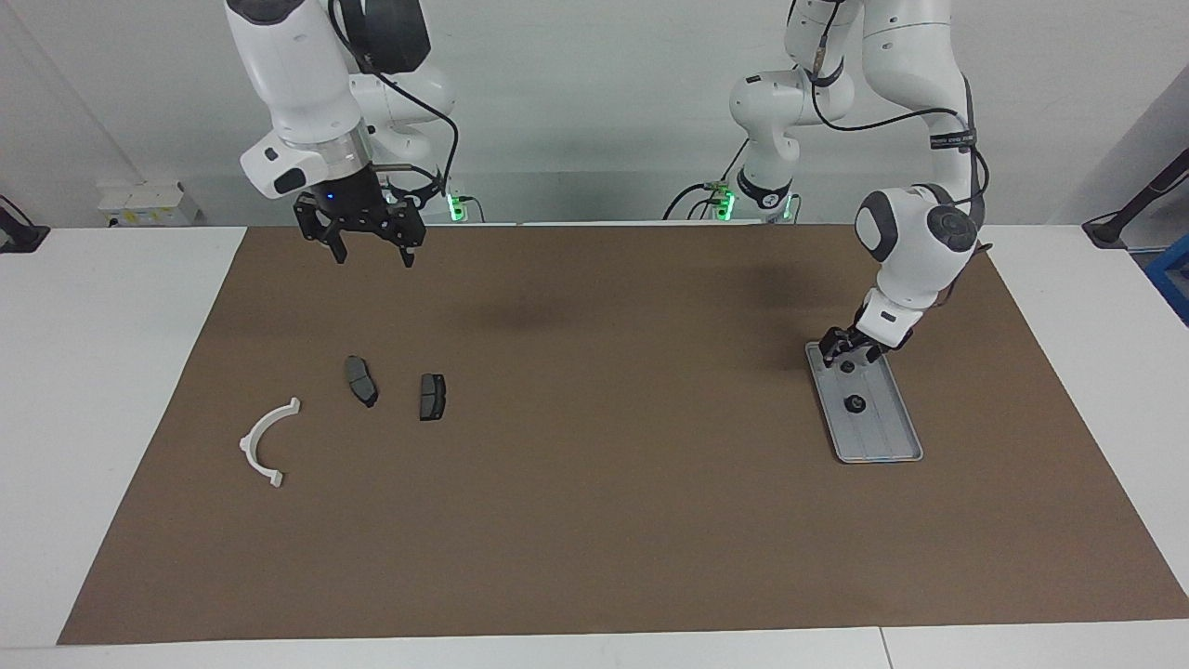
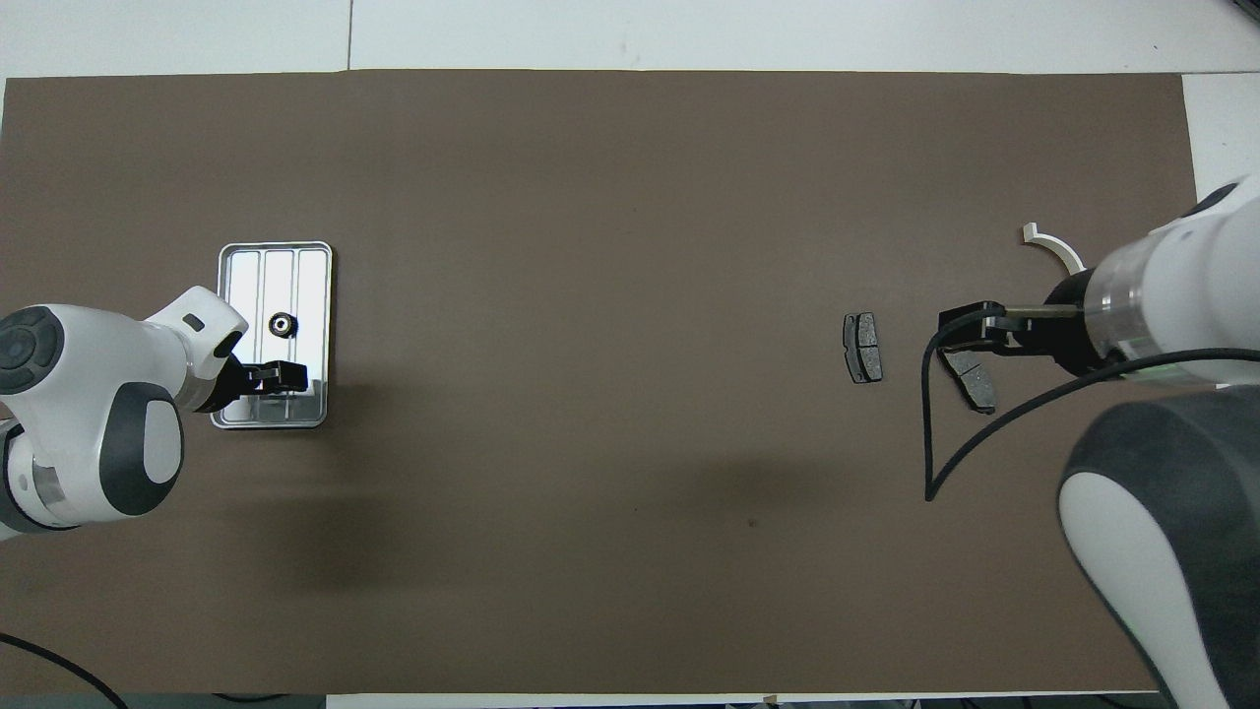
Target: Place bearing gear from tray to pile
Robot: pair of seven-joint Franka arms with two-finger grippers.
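Two small dark round parts sit in the tray (image 1: pixel 887 444), a flat silver metal rectangle with rounded corners, a raised rim and a ribbed floor, lying toward the left arm's end of the brown mat (image 1: pixel 604 520). One, a bearing gear (image 1: pixel 853 403), is a black ring with a pale centre, resting on the tray floor just clear of the left gripper (image 1: pixel 847 355). The other dark round part (image 1: pixel 847 367) lies right at that gripper's fingertips at the end of the tray nearer the robots. The left gripper is down low over that end, jaws standing apart around or just above the part; I cannot tell whether they touch it.

The right gripper (image 1: pixel 372 246) hangs high in the air with its fingers spread wide and nothing between them, above the mat on the robots' side of the pile. Below it lie two dark grey brake pads: one brake pad (image 1: pixel 361 380) and a second brake pad (image 1: pixel 432 397), side by side but apart. One white half-ring bracket (image 1: pixel 267 440) lies beside them, curved like an arch, well apart from that gripper and closest to the table's end.
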